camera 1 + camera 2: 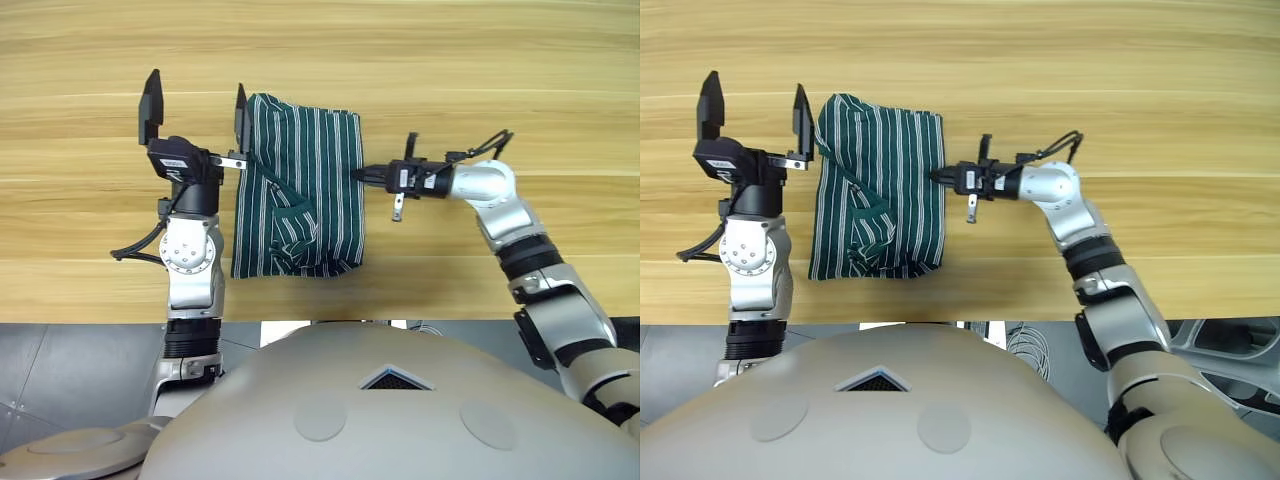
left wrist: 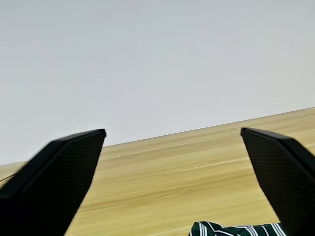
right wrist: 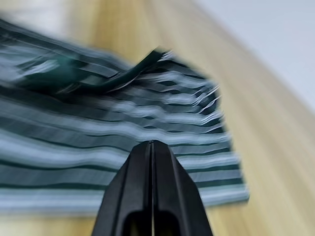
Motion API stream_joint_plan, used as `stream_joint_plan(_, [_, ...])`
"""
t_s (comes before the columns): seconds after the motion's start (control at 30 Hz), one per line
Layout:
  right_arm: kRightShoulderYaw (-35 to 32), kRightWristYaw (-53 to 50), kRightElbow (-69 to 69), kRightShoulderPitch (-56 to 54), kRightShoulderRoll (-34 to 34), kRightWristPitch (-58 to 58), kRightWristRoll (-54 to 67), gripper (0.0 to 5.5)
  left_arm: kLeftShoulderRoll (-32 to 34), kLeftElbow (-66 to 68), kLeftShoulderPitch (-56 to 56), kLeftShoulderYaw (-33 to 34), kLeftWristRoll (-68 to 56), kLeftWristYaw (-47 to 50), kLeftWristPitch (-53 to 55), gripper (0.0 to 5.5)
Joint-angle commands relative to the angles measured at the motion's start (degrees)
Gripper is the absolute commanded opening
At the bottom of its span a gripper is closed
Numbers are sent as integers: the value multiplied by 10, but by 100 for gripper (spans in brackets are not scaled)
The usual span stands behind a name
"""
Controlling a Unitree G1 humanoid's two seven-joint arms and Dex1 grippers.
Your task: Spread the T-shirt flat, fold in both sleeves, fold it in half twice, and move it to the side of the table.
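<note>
**Shirt folded small; the slide to the side is what's left**

The shirt (image 1: 300,190) lies on the table (image 1: 500,60) in front of me as a compact striped rectangle. Its sleeves are tucked in and the layers are stacked, with a bit of rumple near the middle. I judge the folding done, or close to it, and the step in hand is moving the bundle to the side.

My left gripper (image 1: 196,105) is raised high beside the shirt's left edge at the far corner. Its fingers are spread wide and hold nothing, and the inner one is well clear of the cloth. My right gripper (image 1: 362,174) points in at the right edge. Its fingers are pressed together, and I see no cloth between them.

Next I need a firm hold or a flat push on the whole stack. If I drag only the top layer, the folds will open. I should keep the tips low and move all the layers together.
</note>
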Motion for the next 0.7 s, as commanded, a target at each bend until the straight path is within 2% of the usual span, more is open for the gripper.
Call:
stream_joint_plan(0.03, [11,33,-70,17,-34,32,-5,4,11,9,-17,22,-15,-10,9,498])
stream_joint_plan(0.3, [75,46,-151,19,-32,75,-74,4,14,10,-28,39,-21,-22,11,498])
stream_joint_plan(0.7, [128,20,-130,-10,28,97,-134,4,12,-7,-29,48,-26,-29,14,498])
